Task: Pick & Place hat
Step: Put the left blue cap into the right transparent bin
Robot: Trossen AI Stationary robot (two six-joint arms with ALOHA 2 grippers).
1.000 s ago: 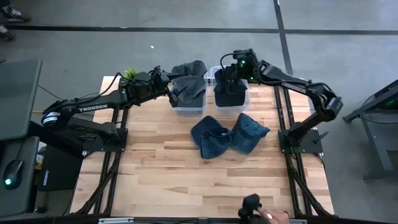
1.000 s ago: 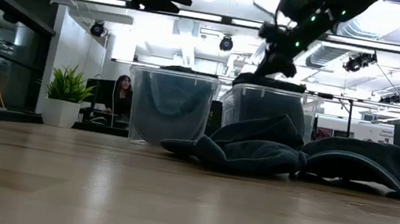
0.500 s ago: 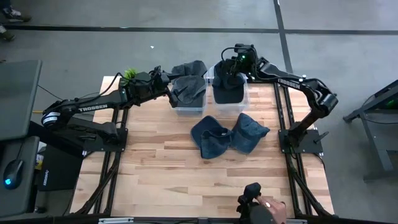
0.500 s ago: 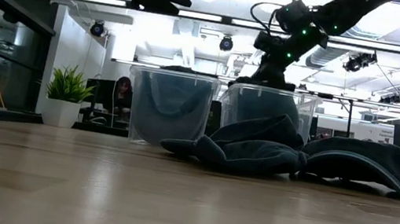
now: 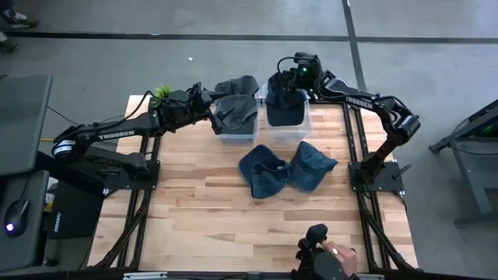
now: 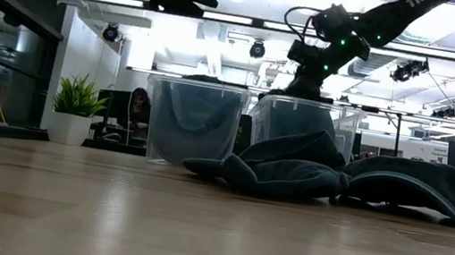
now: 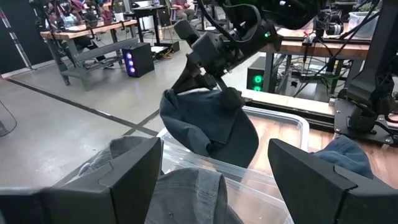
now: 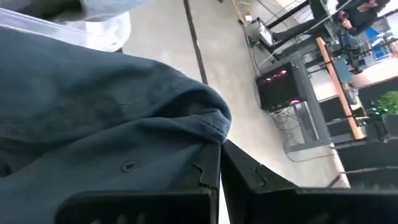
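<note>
Two clear bins stand at the table's far edge. The left bin [image 5: 238, 126] holds a dark blue hat [image 5: 236, 109]. My right gripper [image 5: 289, 87] is shut on another dark blue hat [image 7: 208, 121], which it holds over the right bin [image 5: 289, 120]. Two more hats [image 5: 263, 171] [image 5: 313, 165] lie flat on the table in front of the bins. My left gripper [image 7: 214, 180] stands open above the left bin's left side, with nothing between its fingers. My right gripper pinches a bunched fold of the hat's cloth by a stitched edge [image 8: 210, 135] between its two fingers. The fingers slant down from the table's right side. The hat hangs below them, and its lower part [image 7: 239, 146] reaches into the right bin.
Another dark hat [image 5: 236, 84] hangs over the far rim behind the left bin. A small green plant [image 5: 162, 92] stands at the far left corner. A person's hand with a dark device [image 5: 323, 260] shows at the near edge. Bare wood lies in front of the hats.
My right gripper has gone toward the table's far edge at the same height, tipping its fingers lower. It stays shut on the hat, which has come with it toward the far part of the right bin.
</note>
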